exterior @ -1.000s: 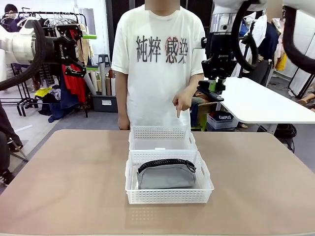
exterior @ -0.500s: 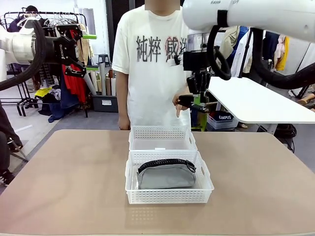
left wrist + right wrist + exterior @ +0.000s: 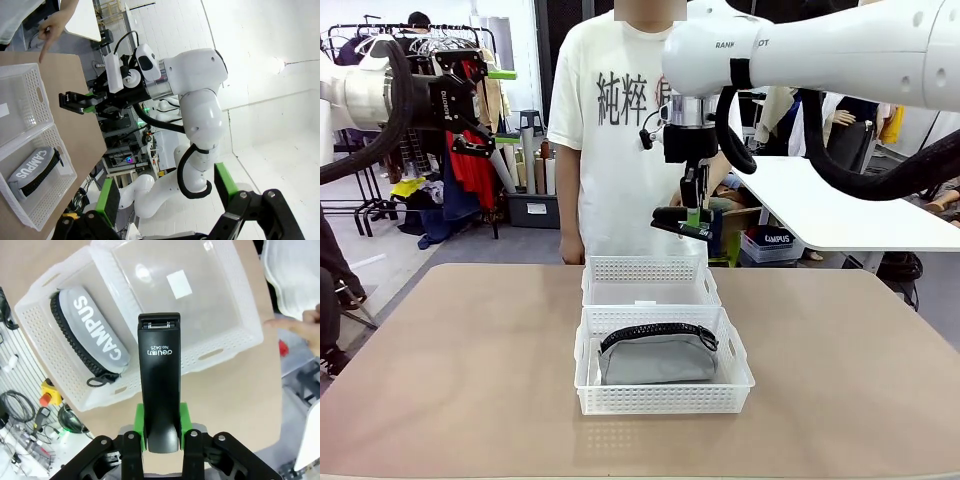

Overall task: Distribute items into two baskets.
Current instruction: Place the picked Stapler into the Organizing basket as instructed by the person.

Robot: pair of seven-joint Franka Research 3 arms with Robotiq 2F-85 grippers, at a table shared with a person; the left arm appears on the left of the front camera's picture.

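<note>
Progress: roughly half done, judging by the layout. One of two items is already placed: the soft grey fabric pouch with black zipper (image 3: 657,356) lies inside the near translucent-white lattice-sided plastic basket (image 3: 665,400). The far basket of the same kind (image 3: 648,270), touching the near one on the tan worktop (image 3: 460,370), holds nothing but the small white label on its floor.

Second item in transit: the right pincer (image 3: 686,217) is clamped on the smaller black stapler (image 3: 681,222), held in the air above the far basket's back edge. In the right wrist view the stapler (image 3: 160,400) sits between the green pads, roughly level, its head toward the top of the picture.

Left pincer (image 3: 492,107) hangs high at the left, well apart from the baskets, jaws spread, holding nothing.

A person stands at the far side; a pointing hand (image 3: 52,25) shows in the left wrist view.

Remaining, as a judgement: lower and release the stapler into the unfilled basket.

Count: baskets 2; items 2 (pouch 1, stapler 1); pincers 2.
</note>
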